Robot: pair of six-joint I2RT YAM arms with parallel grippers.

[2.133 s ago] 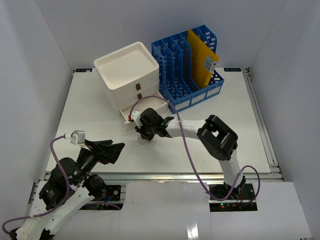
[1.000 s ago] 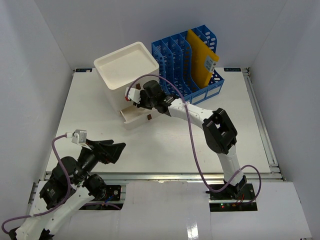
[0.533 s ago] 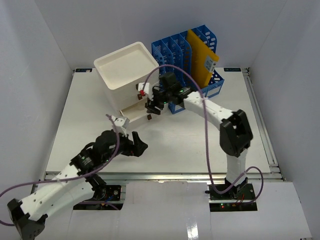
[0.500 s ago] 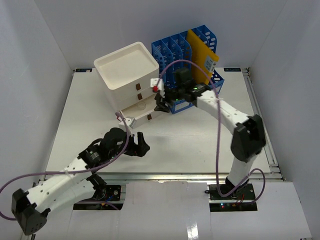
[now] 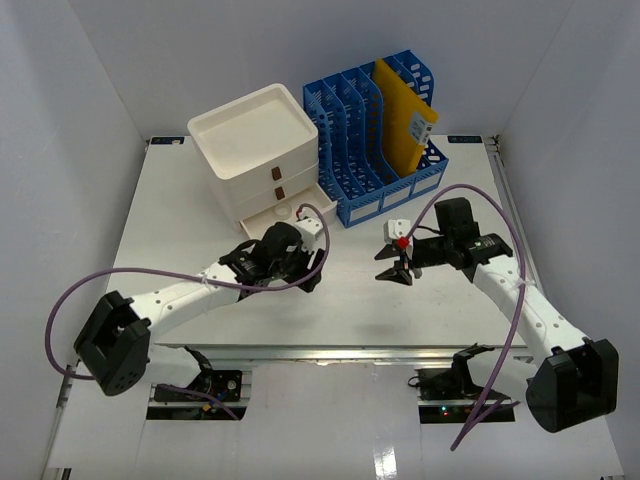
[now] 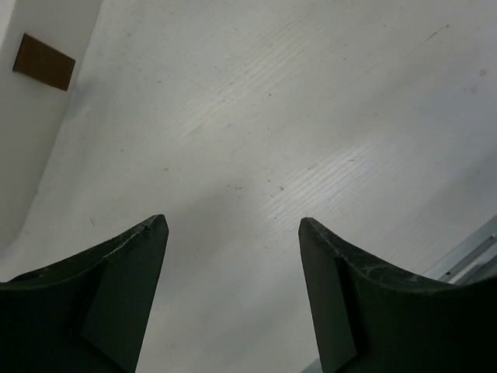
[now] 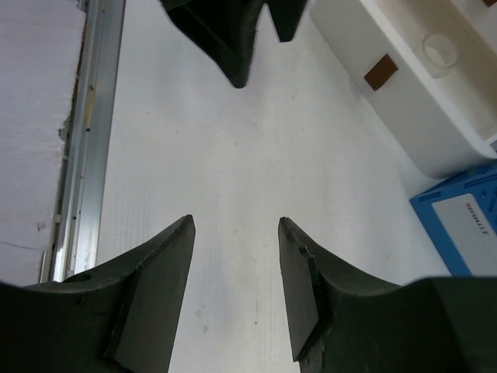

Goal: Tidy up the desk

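Closest to you, the metal rail (image 5: pixel 330 350) runs along the front edge of the surface (image 5: pixel 180 230), the white desktop you are tidying; everything else here sits on it, beyond the rail.

Your left tool (image 5: pixel 308 276) hangs low over the surface just in front of the drawer box (image 5: pixel 255 150), near that box's front right corner. Its two fingers are spread wide with only bare desktop between them, so it holds nothing. The left wrist view shows a brown handle tab (image 6: pixel 44 61) at its upper left, so the box front is close by but not touched.

Your right tool (image 5: pixel 396 275) is in front of the drawer box and well off to its right, turned back toward it. It is about half open, closing, and empty. I judge it is still moving there to leave the other arm room at the box.

The drawer box's bottom drawer (image 5: pixel 278 211) stands pulled out, while the two above it sit flush. The right wrist view looks into it and shows a small pale ring-shaped thing (image 7: pixel 439 48); I cannot tell what it is. That drawer looks like the job left to do, and the left tool is placed to push it home. Press squarely on the drawer front, since a push near one corner may skew the light box.

Just to the right of the drawer box, touching or nearly so, stands the blue file rack (image 5: pixel 360 165), holding a yellow folder (image 5: pixel 400 115) upright.
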